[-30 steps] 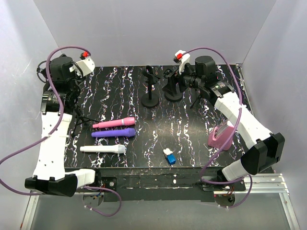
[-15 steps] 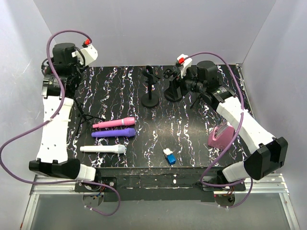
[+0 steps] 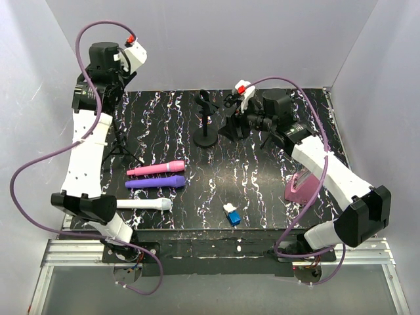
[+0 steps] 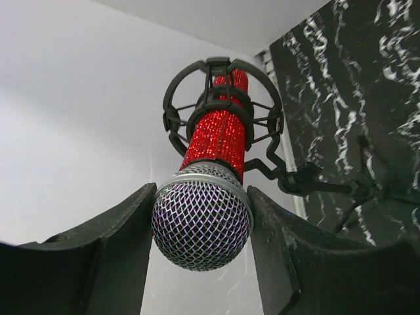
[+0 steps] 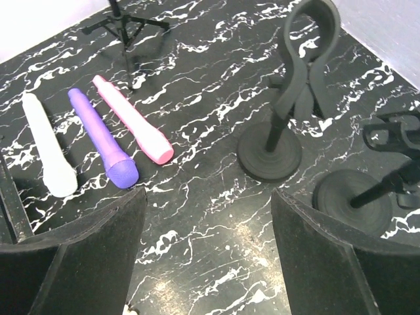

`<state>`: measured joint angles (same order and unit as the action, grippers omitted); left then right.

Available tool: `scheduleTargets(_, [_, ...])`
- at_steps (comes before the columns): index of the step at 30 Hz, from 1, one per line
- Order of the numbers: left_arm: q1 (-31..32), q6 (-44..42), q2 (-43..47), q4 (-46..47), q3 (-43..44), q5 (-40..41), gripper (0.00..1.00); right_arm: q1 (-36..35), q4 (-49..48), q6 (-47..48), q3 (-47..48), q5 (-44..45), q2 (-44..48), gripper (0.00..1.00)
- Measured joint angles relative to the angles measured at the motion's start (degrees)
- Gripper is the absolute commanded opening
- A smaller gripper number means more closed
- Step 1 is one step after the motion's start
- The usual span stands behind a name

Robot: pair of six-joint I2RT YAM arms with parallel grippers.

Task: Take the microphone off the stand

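Left wrist view: a red microphone point(image 4: 216, 138) with a glittering body is seen held in the black ring of a shock mount point(image 4: 220, 63). The mount is carried on a tripod stand point(image 3: 121, 146) near the left edge of the worktop point(image 3: 262, 170). The silver mesh head is gripped by the left gripper point(image 4: 202, 193), whose jaws are pressed against the grille on both sides. No writing can be read on the microphone; the body is crossed by the cords and ring of the mount.

The right gripper point(image 5: 207, 197) is held with jaws spread wide and nothing between them, above the far edge of the worktop. Two black round-base stands point(image 3: 206, 128) point(image 3: 236, 125) are placed below it, the nearer one topped by a bare clip.

Towards the left edge, a pink microphone point(image 3: 156, 168), a purple microphone point(image 3: 154, 182) and a white microphone point(image 3: 141, 205) are laid side by side, apart from one another. A small blue-and-white box point(image 3: 231, 214) is set near the middle of the near edge; its markings are too small to be read. A pink object point(image 3: 302, 187) is seen by the right edge, partly covered by the right arm.
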<state>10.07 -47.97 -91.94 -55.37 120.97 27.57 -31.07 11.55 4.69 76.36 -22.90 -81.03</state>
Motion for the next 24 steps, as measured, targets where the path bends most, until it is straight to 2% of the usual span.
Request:
scheduleTargets(10, [2.64, 4.57, -5.33, -1.49, 7.3, -0.72, 0.0, -2.03, -3.89, 0.17, 0.04, -1.99, -0.5, 0.81])
scheduleTargets(16, [2.71, 9.68, -9.73, -3.69, 14.69, -0.46, 0.0, -2.27, -5.07, -0.31, 0.2, -2.8, -2.73, 0.81])
scheduleTargets(24, [3.26, 13.84, -11.23, -4.68, 17.79, 0.52, 0.0, -2.45, -5.7, -0.68, 0.2, -2.97, -3.13, 0.81])
